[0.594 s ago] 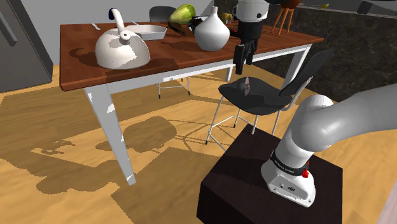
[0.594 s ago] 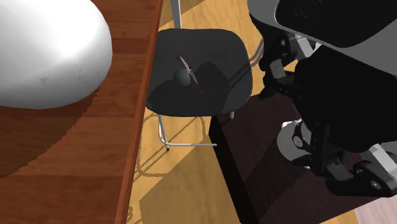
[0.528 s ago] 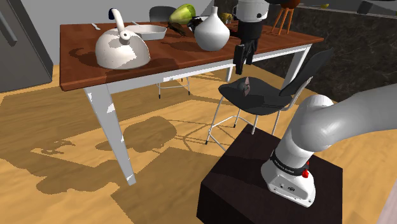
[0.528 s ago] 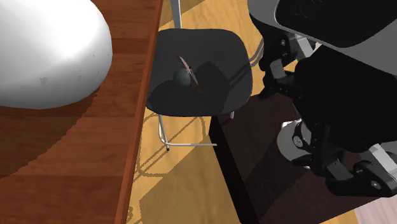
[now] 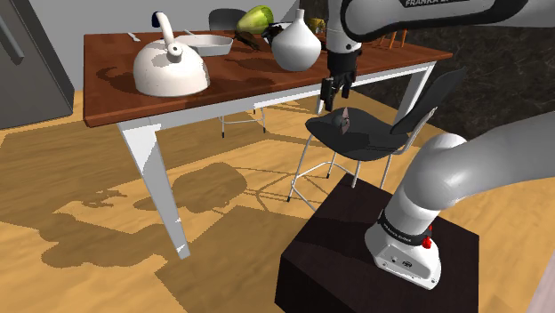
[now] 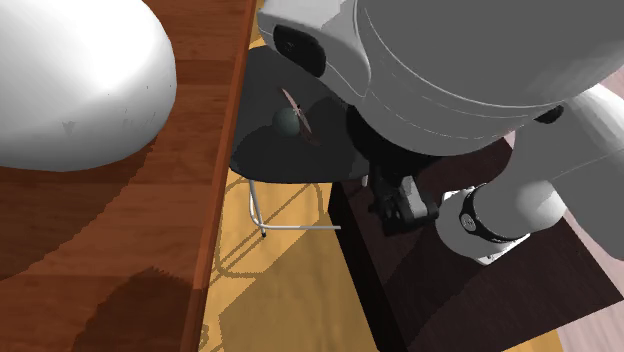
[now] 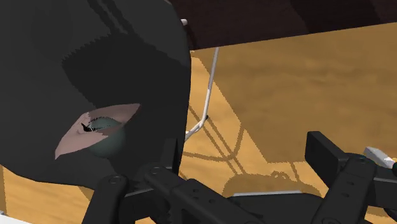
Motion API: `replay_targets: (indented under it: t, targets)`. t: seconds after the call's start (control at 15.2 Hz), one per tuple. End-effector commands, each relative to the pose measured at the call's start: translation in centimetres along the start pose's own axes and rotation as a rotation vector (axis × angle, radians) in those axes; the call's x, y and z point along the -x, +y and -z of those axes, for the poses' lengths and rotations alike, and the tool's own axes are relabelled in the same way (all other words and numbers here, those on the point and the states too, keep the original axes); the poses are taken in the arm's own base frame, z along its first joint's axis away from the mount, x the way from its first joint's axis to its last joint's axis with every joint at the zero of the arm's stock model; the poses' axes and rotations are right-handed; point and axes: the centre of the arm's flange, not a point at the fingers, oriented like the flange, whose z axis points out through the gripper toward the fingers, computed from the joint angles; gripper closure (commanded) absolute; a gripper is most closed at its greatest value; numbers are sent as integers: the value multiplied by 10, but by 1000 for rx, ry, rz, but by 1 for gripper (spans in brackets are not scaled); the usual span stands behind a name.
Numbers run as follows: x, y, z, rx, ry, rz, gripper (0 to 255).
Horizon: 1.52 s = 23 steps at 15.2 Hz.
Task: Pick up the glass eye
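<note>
Brown-topped table [image 5: 116,84] w/ white legs spans the shoulder view. In the second exterior view a white rounded body [image 6: 70,80] on it is cropped at that view's left & top, so can't tell which vessel it is. White arm [image 5: 480,169] rises from the dark stand [image 5: 333,267], runs off the shoulder view's right edge & comes back in at the top. In the second exterior view its bulk hides part of the black chair [image 6: 262,100]. The chair stands just beside the table edge, seat lower than the top, w/ wood floor [image 5: 89,196] open round its thin legs. White kettle [image 5: 169,71] & vase [image 5: 296,44] sit up on the table, well apart from the seat. Gripper [image 5: 335,102] hangs over the seat, fingers apart, holding nothing. Glass eye [image 5: 343,119], a grey-green ball w/ a pinkish flap, lies near the seat's middle, below the tips, not touching. In the wrist view it sits outside one finger [image 7: 168,156], not btwn the two, its lower part not hidden by the hand.
</note>
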Motion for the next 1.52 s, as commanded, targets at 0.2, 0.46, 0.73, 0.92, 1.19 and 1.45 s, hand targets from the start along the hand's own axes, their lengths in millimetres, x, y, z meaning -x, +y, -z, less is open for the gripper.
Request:
replay_targets:
  t: [0.2, 0.46, 0.73, 0.92, 1.19, 1.45]
  targets:
    - [-21, 39, -42, 48, 2, -102, 0]
    - [-36, 73, -74, 86, 3, -184, 0]
    - [-48, 109, -105, 124, 4, -266, 0]
    - [-55, 137, -128, 153, 5, -327, 0]
    - [-58, 148, -148, 166, 5, -354, 0]
    - [-59, 144, -168, 166, 5, -354, 0]
